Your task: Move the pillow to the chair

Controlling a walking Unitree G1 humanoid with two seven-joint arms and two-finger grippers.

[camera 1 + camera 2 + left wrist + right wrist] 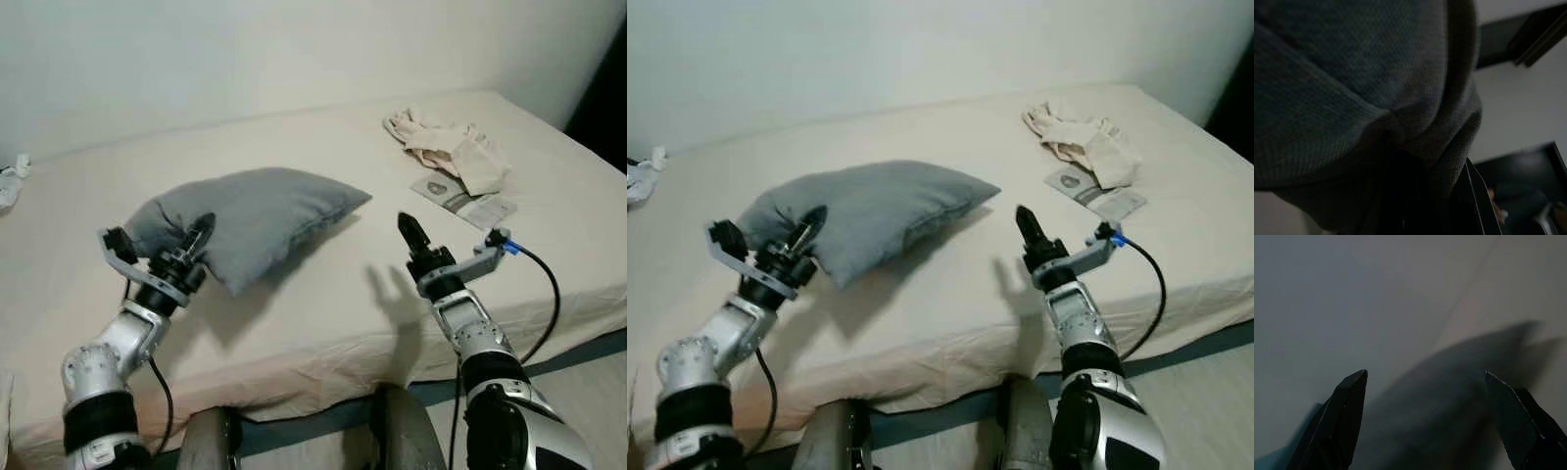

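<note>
A grey pillow (260,215) lies on the cream bed (323,313), its near left corner raised off the sheet. My left gripper (199,235) is shut on that corner; in the left wrist view the grey fabric (1352,88) bunches between the black fingers. My right gripper (411,230) hovers above the bed to the right of the pillow, apart from it. Its fingertips (1354,396) stand wide open, with the blurred pillow (1449,411) beyond them.
A crumpled beige cloth (451,147) and a flat packet (465,201) lie on the bed at the right. Something white (12,181) sits at the left edge. A pale wall runs behind the bed. The bed's front edge is just before me.
</note>
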